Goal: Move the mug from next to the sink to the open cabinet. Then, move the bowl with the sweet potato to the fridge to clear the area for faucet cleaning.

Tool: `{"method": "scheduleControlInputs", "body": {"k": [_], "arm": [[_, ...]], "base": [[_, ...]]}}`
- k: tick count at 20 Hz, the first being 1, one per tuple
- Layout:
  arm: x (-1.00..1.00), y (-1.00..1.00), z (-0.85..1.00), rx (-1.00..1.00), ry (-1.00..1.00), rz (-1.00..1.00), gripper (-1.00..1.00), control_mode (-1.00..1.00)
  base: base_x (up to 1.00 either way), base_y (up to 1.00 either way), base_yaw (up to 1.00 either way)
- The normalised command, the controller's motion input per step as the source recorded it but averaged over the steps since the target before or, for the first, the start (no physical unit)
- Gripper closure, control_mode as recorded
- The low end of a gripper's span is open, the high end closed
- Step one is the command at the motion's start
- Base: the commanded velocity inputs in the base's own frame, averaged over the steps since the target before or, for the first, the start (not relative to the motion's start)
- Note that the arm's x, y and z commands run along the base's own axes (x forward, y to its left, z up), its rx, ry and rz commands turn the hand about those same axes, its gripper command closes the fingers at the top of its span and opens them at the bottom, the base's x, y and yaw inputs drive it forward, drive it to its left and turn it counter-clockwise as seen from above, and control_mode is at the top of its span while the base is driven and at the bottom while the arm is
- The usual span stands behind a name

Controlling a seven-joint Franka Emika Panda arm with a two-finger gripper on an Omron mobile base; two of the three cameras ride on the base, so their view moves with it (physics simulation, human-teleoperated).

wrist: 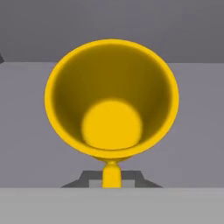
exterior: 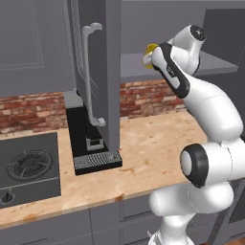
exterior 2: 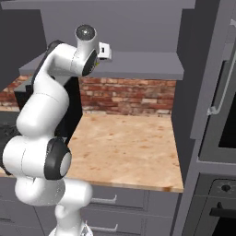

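Note:
The bright-yellow mug (wrist: 112,100) is seen from above in the hand view, mouth toward the camera, over the grey shelf (wrist: 26,122) of the open cabinet. My gripper (wrist: 112,177) is shut on the mug's handle, with the dark fingertips (wrist: 85,179) on either side of it. In the left base view the arm reaches up to the shelf (exterior: 136,64), and a sliver of the mug (exterior: 150,50) shows behind the wrist. I cannot tell whether the mug rests on the shelf or hangs just above it.
The cabinet's open door (exterior: 111,72) with its long bar handle (exterior: 87,72) hangs left of the arm. A black coffee machine (exterior: 91,143) stands on the counter (exterior: 148,153) below it, with a stove (exterior: 28,165) further left. A wall oven (exterior 2: 221,138) is at the right.

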Motion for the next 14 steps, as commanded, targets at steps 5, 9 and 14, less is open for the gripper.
{"method": "scheduleControlInputs", "body": {"k": [5, 9, 14], "arm": [[0.67, 0.0, 0.0, 0.0, 0.04, 0.0, 1.0, -1.0], [0.56, 0.04, -0.32, -0.1, 0.07, 0.0, 1.0, -1.0], [0.59, 0.08, -0.04, -0.04, 0.0, -0.01, -1.0, -1.0]], "base": [[0.0, 0.0, 0.0], [0.0, 0.0, 0.0], [0.0, 0.0, 0.0]]}}
